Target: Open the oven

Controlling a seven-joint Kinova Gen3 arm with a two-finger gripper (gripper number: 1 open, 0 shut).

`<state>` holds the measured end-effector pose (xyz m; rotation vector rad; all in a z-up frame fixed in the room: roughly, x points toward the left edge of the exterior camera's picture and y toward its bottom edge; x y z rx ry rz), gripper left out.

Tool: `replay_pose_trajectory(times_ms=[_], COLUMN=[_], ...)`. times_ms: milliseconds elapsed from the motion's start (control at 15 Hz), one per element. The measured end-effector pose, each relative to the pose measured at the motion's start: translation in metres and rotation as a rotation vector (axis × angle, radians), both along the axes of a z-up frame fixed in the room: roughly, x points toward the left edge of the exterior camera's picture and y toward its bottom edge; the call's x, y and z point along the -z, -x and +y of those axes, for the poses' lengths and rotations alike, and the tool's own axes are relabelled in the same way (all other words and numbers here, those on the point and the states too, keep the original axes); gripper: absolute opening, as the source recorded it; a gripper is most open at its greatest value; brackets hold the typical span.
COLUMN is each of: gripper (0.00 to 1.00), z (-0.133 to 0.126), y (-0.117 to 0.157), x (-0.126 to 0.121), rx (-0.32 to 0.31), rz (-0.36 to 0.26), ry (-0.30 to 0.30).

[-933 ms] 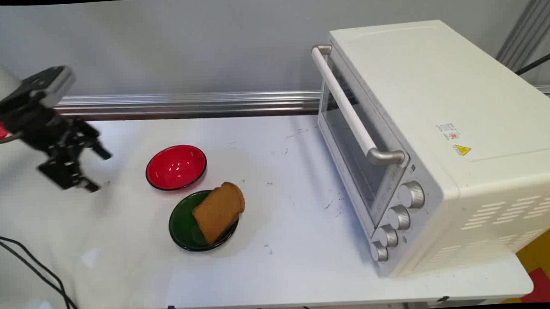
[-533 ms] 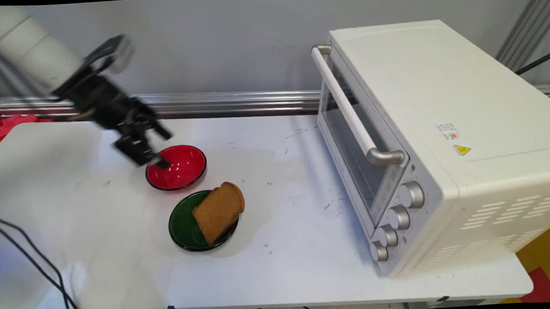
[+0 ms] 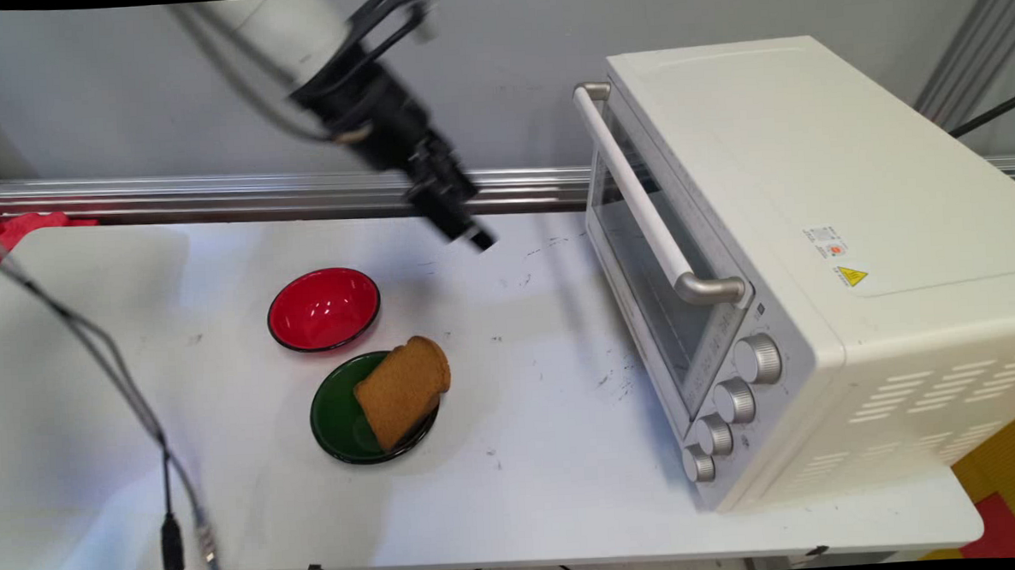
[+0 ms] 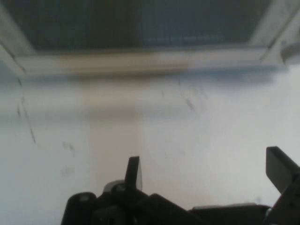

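Note:
My black gripper (image 3: 471, 233) hangs above the back middle of the white table (image 3: 549, 454), tilted toward the white toaster oven (image 3: 780, 247) on the right. In the hand view the gripper (image 4: 206, 171) is open, its two fingertips (image 4: 134, 172) wide apart with nothing between them, and the bottom of the oven's glass door (image 4: 140, 28) fills the top. The oven door is closed, its handle (image 3: 641, 198) across the front. A red bowl (image 3: 324, 308) stands left of the gripper and below it. A slice of brown bread (image 3: 402, 391) lies in a green bowl (image 3: 338, 421).
Several knobs (image 3: 735, 399) sit on the oven's lower front. An aluminium rail (image 3: 298, 194) runs along the wall behind the table. Black cables (image 3: 127, 396) hang across the left side of the table. Something red (image 3: 8, 230) lies at the far left edge.
The arm has swung from the table's left side, past the red bowl, up and to the right toward the oven. The bowls and bread have not moved.

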<state>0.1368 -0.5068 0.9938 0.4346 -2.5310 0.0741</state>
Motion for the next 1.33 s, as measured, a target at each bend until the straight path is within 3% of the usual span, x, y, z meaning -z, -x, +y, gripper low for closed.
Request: replay_pose_trajectory(times_ms=[600,1200,1267,1333], gripper=[1.0,1.0,0.0,0.0], z=[-0.055,-0.075,-0.075,-0.075], y=[0.084,0.112,0.112,0.112], x=[-0.056,-0.074,-0.074,-0.074], rx=[-0.015,0.015,0.019,0.022], rz=[0.05,0.053,0.048,0.044], ry=[0.049,0.031,0.029,0.026])
